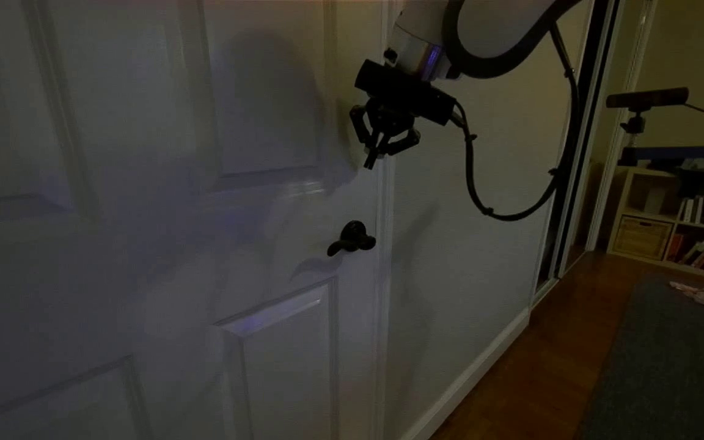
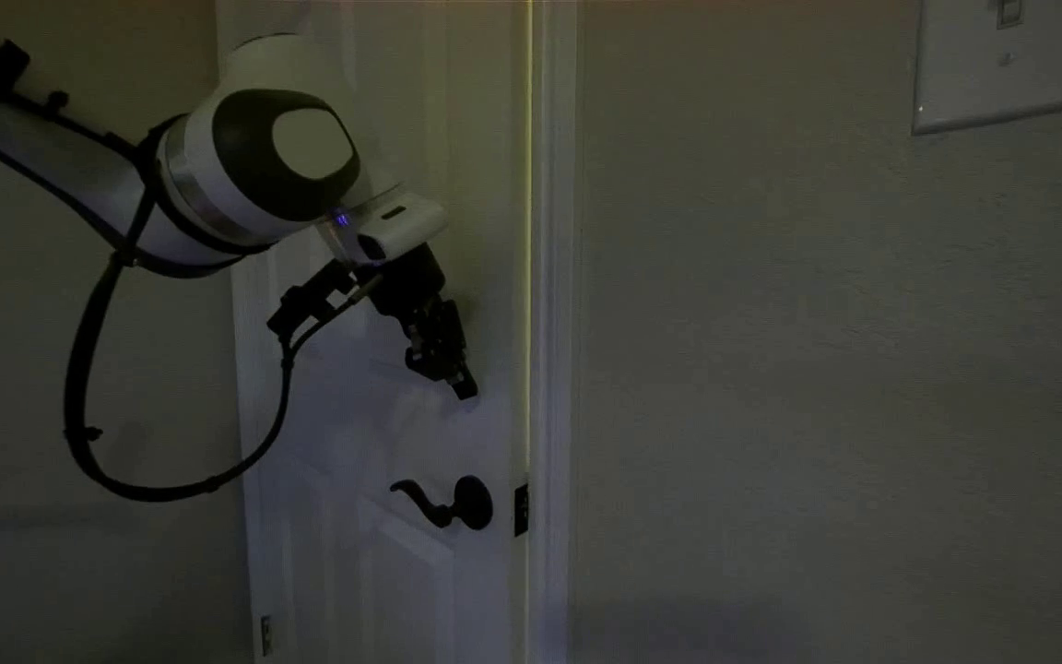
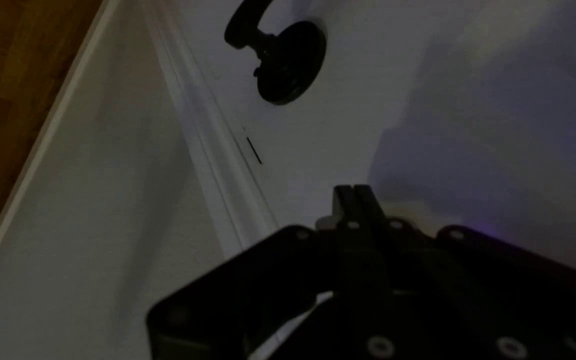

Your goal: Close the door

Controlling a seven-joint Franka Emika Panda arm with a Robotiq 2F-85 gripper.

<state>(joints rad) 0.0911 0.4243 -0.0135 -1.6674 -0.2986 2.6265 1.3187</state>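
The white panelled door (image 1: 175, 269) fills much of an exterior view. It also shows in another exterior view (image 2: 310, 553) and in the wrist view (image 3: 328, 135). A thin bright line of light runs along its handle-side edge beside the frame. Its black lever handle (image 1: 353, 237) shows in both exterior views (image 2: 472, 503) and in the wrist view (image 3: 292, 62). My gripper (image 1: 370, 160) is above the handle near that edge, in both exterior views (image 2: 466, 387). In the wrist view its fingertips (image 3: 352, 192) are together with nothing between them. I cannot tell whether they touch the door.
The white door frame (image 2: 551, 323) stands beside the door edge, with a dark metal plate (image 2: 521, 509) there. A wall with a switch plate (image 2: 1010, 83) adjoins. A cable (image 1: 511, 215) hangs from my arm. A camera on a stand (image 1: 646, 98), bookshelf (image 1: 645, 211) and rug (image 1: 663, 366) are farther off.
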